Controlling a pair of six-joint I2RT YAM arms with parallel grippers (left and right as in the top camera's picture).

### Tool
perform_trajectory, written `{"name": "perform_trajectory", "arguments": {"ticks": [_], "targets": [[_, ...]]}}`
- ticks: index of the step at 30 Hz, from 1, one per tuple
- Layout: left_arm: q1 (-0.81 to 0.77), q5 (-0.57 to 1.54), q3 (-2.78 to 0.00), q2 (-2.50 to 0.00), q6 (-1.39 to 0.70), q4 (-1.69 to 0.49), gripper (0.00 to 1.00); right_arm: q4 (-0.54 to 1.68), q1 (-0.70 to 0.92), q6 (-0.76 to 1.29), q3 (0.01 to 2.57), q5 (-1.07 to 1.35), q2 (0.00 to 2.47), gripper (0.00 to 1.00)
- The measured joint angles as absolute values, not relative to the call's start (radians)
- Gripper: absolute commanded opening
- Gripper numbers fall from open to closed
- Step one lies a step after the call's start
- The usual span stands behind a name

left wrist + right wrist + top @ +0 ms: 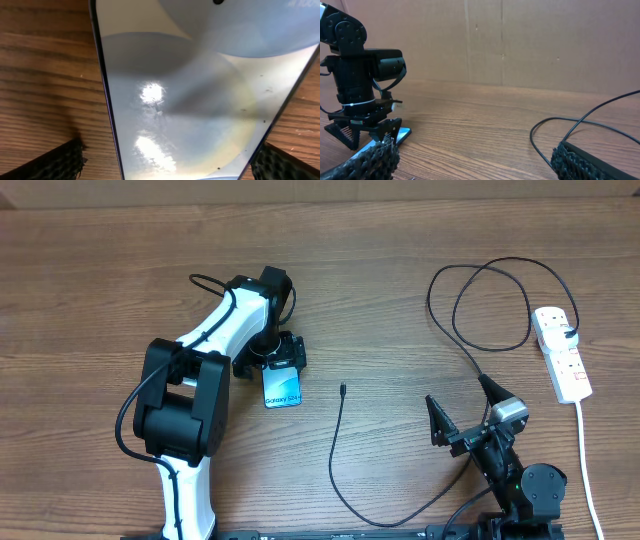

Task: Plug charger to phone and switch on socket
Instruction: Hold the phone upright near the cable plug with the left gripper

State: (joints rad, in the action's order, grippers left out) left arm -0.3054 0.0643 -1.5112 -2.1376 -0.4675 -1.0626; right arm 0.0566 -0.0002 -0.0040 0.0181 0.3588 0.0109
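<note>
The phone (283,390) is laid flat on the table (400,260), straddled but unclasped by the wide-open left gripper (272,363), likely to be steadied for the charger (342,390) lying near, while the right gripper (463,408) is held open, empty.

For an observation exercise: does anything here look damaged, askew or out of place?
Nothing stands out. The phone lies flat, the black cable loops loosely, its tip apart from the phone, and the power strip looks intact.
</note>
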Motion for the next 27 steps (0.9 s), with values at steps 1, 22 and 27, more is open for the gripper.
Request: {"name": "perform_trajectory", "arguments": {"ticks": [1,22,27], "targets": [[-0.306,0.064,-1.512,-2.138,-0.467,-1.061,0.88,0.057,0.000,-0.003,0.018,0.359,0.011,1.00],[-0.308,0.059,-1.512,-2.137,-0.468,-1.054,0.95,0.057,0.000,-0.004,0.018,0.359,0.011,1.00],[-0.308,0.059,-1.512,-2.137,-0.468,-1.054,0.93,0.056,0.000,-0.003,0.018,0.359,0.011,1.00]]}}
